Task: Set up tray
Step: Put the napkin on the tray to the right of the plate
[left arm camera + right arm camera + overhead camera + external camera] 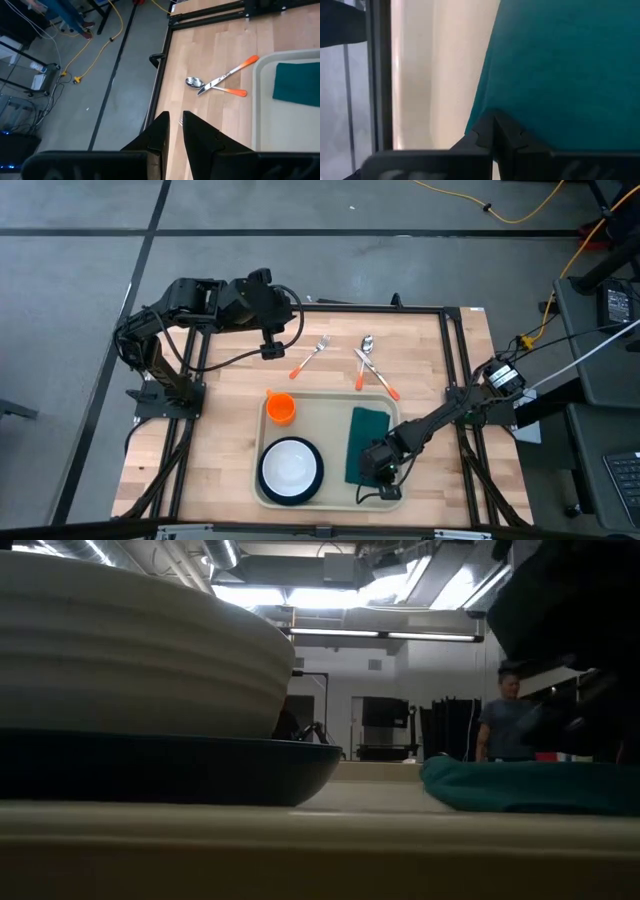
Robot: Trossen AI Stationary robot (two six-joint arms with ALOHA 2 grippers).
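Observation:
The cream tray lies on the near middle of the wooden table. On it stand an orange cup and a white bowl on a dark plate, and a dark green napkin lies flat. My right gripper is shut at the napkin's near end. My left gripper hovers over the table's far left, its fingers a narrow gap apart, touching nothing. An orange-handled fork and a crossed spoon and knife lie on the table beyond the tray. My right gripper is shut on the napkin's near edge, pinched between the two fingers, coming low from the table's right near side. One layer or several, I cannot tell. The napkin lies flat on the tray.
The table frame's black rails run along the far and right edges. Bare wood lies left of the tray. Cables and yellow cords lie on the floor beyond. A person stands in the room behind the table.

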